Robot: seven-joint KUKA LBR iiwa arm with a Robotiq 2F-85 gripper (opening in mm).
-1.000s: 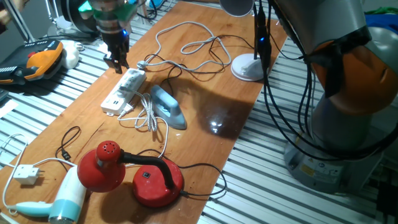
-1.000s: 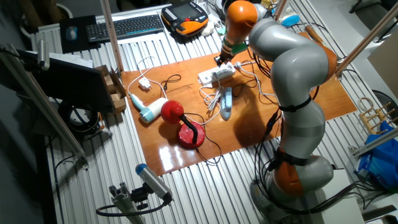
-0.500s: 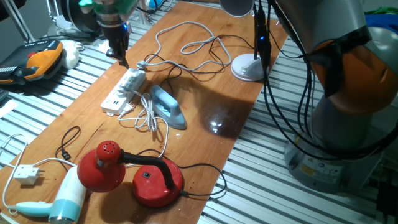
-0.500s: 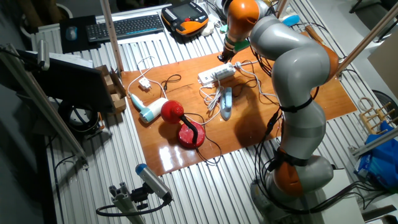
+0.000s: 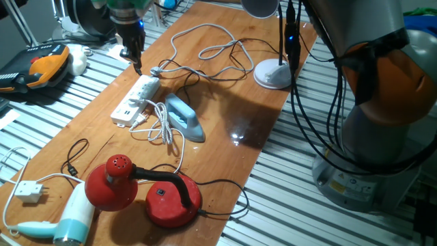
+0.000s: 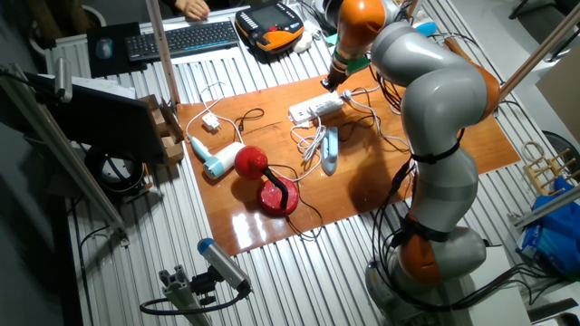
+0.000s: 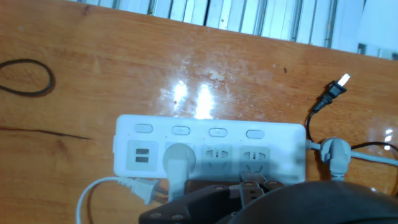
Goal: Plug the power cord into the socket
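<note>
- Apparently the fingers (image 5: 135,63) hang well above the far end of the socket (image 5: 136,99), which lies flat on the desk (image 5: 225,157) beside the light-blue iron (image 5: 186,117).
- The power cord (image 5: 166,126) runs in loose loops from the iron toward the near end of the strip.
- In the hand view a round white plug (image 7: 178,160) sits in the second outlet, and I judge this to be the cord's plug, seemingly seated.
- If so, the sensible move is a straight vertical lift, kept clear of the cord loops so nothing drags the plug out.
- A flush seat should be checked first.
- A tilted plug would need a square downward press.
- The fingers are closed. They look narrow in one fixed view, and the hand's dark body hides them in the hand view.
- That body also covers the strip's lower edge, so the base of the plug is hidden.
- A second small white plug (image 7: 140,188) lies beside the strip, and which cord it belongs to is unclear.
- The black plug (image 7: 336,87) lies apart, unused.
</note>
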